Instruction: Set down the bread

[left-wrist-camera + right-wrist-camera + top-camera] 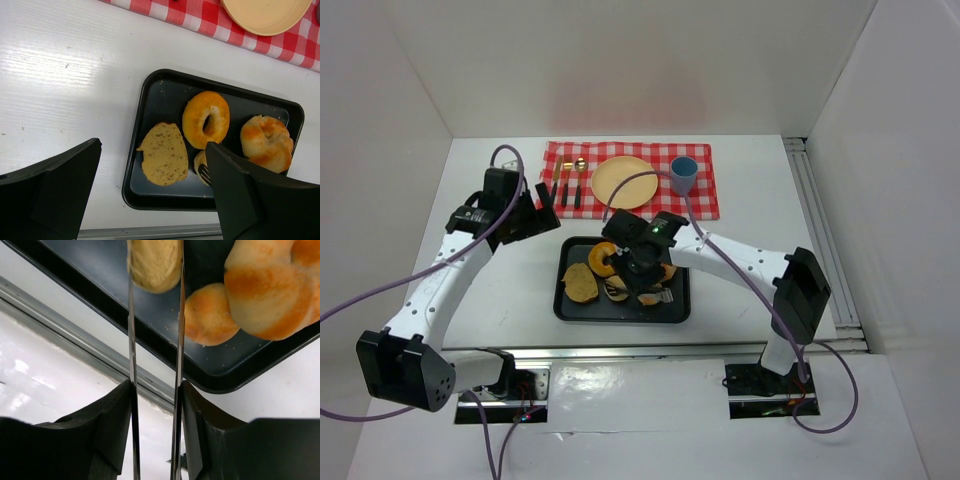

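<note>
A black tray (570,305) holds a ring-shaped bagel (602,258), a flat brown slice (581,283), a knotted roll (267,142) and small rolls. My right gripper (642,270) is over the tray and shut on metal tongs (131,340). The tong blades sit on either side of a pale bread roll (154,262); a small roll (207,315) lies beside it. I cannot tell if the pale roll is lifted. My left gripper (535,215) is open and empty, above the table left of the tray (150,85). The bagel (206,119) and slice (164,154) lie to the right of it, in the tray.
A red checked cloth (705,195) lies behind the tray with a yellow plate (624,182), a blue cup (683,175) and cutlery (570,185). White walls enclose the table on three sides. A metal rail (75,347) runs along the near edge.
</note>
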Robot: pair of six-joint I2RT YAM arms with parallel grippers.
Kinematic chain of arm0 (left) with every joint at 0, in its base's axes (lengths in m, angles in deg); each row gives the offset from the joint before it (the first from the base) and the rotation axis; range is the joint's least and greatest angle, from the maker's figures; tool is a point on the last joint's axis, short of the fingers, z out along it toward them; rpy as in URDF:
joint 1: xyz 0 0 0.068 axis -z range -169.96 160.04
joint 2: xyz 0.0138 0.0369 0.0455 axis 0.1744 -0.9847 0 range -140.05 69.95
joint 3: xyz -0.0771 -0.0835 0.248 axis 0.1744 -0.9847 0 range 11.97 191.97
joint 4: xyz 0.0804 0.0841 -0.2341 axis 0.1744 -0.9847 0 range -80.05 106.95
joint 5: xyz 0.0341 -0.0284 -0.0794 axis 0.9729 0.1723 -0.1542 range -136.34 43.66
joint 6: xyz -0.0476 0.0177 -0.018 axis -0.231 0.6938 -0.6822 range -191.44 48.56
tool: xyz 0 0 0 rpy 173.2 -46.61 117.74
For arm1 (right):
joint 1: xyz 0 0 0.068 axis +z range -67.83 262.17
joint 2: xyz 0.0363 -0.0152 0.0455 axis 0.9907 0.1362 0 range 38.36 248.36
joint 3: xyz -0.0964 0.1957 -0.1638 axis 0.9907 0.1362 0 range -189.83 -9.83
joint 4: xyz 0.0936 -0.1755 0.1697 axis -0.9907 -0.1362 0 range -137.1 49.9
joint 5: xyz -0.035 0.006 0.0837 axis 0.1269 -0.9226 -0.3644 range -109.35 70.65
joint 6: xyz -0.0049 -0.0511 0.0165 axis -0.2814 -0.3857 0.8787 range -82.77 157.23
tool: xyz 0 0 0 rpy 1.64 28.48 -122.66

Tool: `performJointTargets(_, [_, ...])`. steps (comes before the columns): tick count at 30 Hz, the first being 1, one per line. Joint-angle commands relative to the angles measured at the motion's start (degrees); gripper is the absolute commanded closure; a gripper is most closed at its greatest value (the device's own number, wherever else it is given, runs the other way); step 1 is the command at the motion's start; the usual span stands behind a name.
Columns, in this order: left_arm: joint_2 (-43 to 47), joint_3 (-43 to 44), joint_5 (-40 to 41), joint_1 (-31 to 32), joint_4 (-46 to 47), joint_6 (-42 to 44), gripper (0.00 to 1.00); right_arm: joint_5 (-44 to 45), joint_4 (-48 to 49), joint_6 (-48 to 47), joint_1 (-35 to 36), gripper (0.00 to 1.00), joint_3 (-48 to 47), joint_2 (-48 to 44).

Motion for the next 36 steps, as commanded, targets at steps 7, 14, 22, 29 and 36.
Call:
performJointTargets(7, [0.4,0.0,-0.6,-1.1,1.6,1.7,0.01,9.1,-8.6,-2.5,-1.1,0.55,-14.4,-1.8])
performJointTargets(14, [0.4,0.0,-1.1,-1.1,1.6,1.1,0.01,13.1,3.6,-5.6,-12.4,0.55,-21.5,4.3])
performJointTargets(22, [0.9,0.0,-0.6,-1.1,0.3,1.1,0.01,10.5,13.3,-9.5,-21.1,0.52,-34.6,20.3])
performJointTargets(29, [1.4,-1.2,-1.1,-1.6,-0.3,1.1,0.01,4.7,20.7,-7.8,-24.6,0.48,-38.2,27.8])
performJointTargets(36, [1.4,-1.2,-1.7,-1.6,-0.3,1.1,0.01,5.8,19.1,-7.8,-24.6,0.34,-42.1,30.1])
